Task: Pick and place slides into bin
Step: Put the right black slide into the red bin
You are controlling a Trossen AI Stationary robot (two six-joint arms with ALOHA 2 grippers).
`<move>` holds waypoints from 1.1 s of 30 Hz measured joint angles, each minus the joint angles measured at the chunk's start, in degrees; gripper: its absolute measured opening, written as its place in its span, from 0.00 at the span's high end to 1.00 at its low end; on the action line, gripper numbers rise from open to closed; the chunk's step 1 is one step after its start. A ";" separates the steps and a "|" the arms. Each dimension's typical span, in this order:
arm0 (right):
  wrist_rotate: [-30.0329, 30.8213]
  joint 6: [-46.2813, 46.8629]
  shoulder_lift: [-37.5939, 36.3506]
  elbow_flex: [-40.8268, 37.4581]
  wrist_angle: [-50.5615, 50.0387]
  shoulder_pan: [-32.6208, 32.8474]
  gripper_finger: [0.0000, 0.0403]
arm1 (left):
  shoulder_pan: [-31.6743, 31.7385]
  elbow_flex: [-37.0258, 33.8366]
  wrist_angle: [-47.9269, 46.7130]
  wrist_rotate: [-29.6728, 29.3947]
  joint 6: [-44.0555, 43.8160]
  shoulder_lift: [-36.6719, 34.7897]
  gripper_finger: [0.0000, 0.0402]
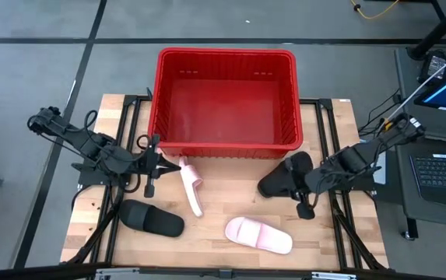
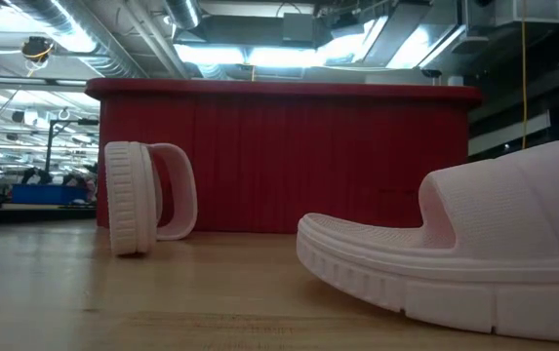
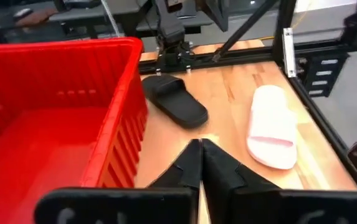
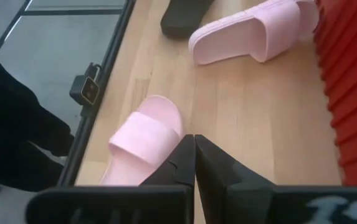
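The red bin (image 1: 224, 99) stands at the table's far middle, with nothing in it. A black slide (image 1: 153, 219) lies flat at the near left and a pink slide (image 1: 258, 236) lies flat at the near middle. Another pink slide (image 1: 192, 187) stands on its long side edge (image 2: 130, 246) in front of the bin. A second black slide (image 3: 175, 102) lies flat near the bin's right corner. My left gripper (image 3: 200, 163) hovers shut by the bin's near left corner. My right gripper (image 4: 195, 163) hovers shut over the second black slide. Neither holds anything.
Black frame rails (image 1: 129, 140) run along both sides of the wooden table. A laptop (image 1: 440, 167) sits beyond the right edge. Bare wood (image 1: 230, 194) lies between the slides in front of the bin.
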 joint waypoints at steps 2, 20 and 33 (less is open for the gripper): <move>-0.01 0.01 1.26 0.00 1.46 -0.02 0.97 | 0.00 0.00 -0.01 0.01 -0.27 0.00 1.00; 0.13 -5.67 7.04 -0.02 11.36 -1.97 0.97 | 0.00 0.00 0.00 -0.54 -1.45 -0.02 1.00; 1.01 -1.37 6.93 -0.04 18.45 -2.82 0.97 | 0.00 0.02 0.00 -1.77 -1.48 -0.02 1.00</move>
